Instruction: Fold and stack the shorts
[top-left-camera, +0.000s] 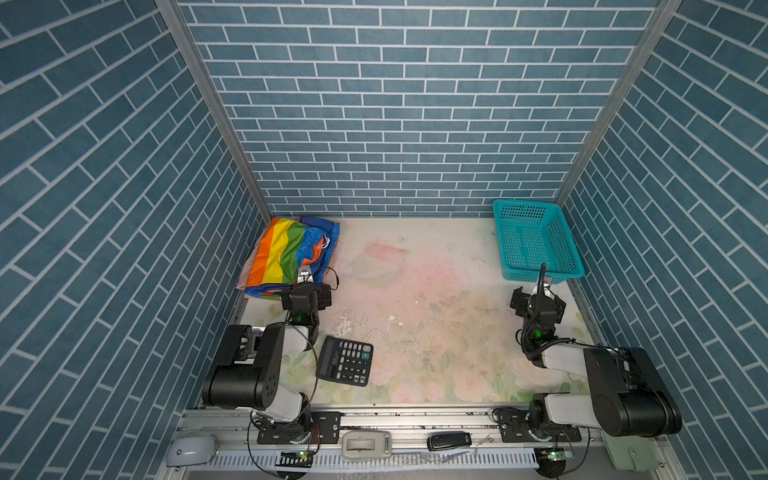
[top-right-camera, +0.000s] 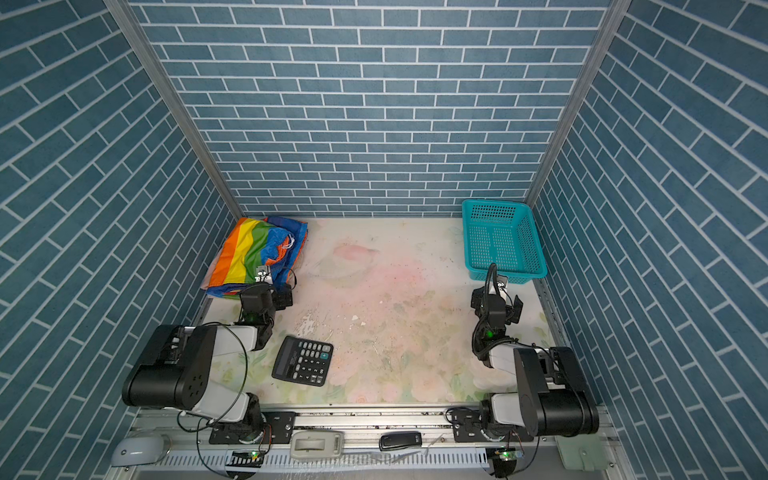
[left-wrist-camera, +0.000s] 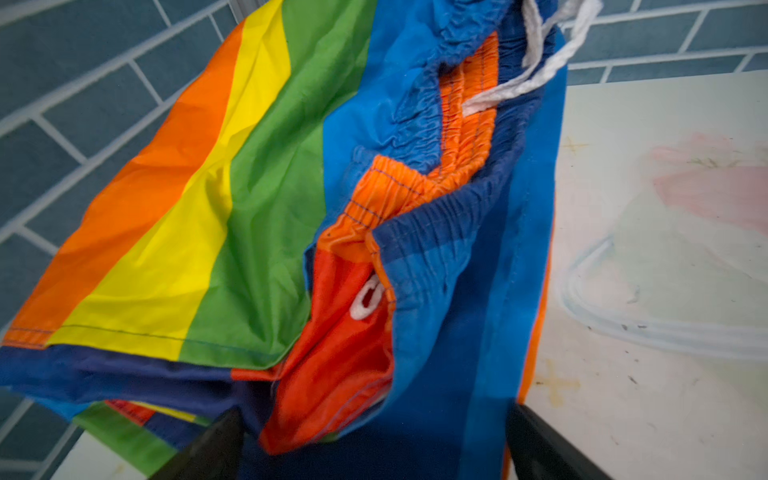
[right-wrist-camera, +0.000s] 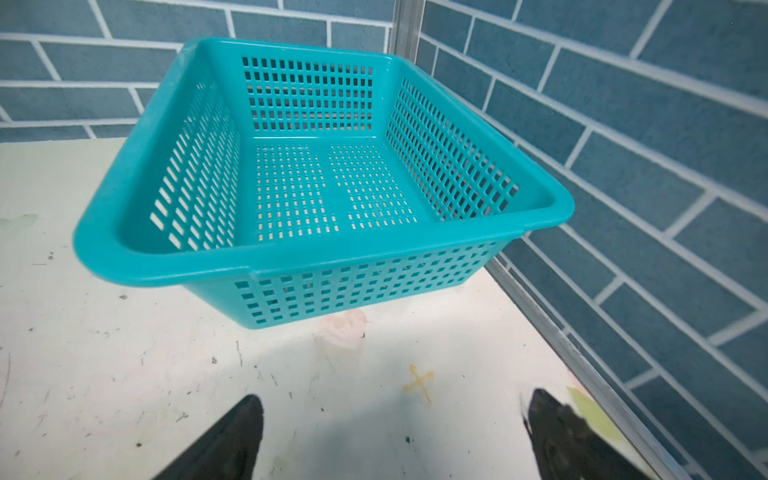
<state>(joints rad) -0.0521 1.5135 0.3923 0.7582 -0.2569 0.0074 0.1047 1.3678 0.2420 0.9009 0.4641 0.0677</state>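
The left arm (top-left-camera: 243, 365) is sitting folded at the near left, upper link leaning back, forearm reaching away from its base toward the far left corner. The left claw (left-wrist-camera: 374, 411) is pointing outward and slightly down, jaws standing wide apart (in the wrist view only its two dark fingertips (left-wrist-camera: 212, 444) are showing). The right arm (top-left-camera: 623, 386) is holding much the same folded pose at the near right, forearm reaching toward the far right corner. The right claw (right-wrist-camera: 395, 399) is likewise tilting down, jaws spread fully, nothing gripped between them.
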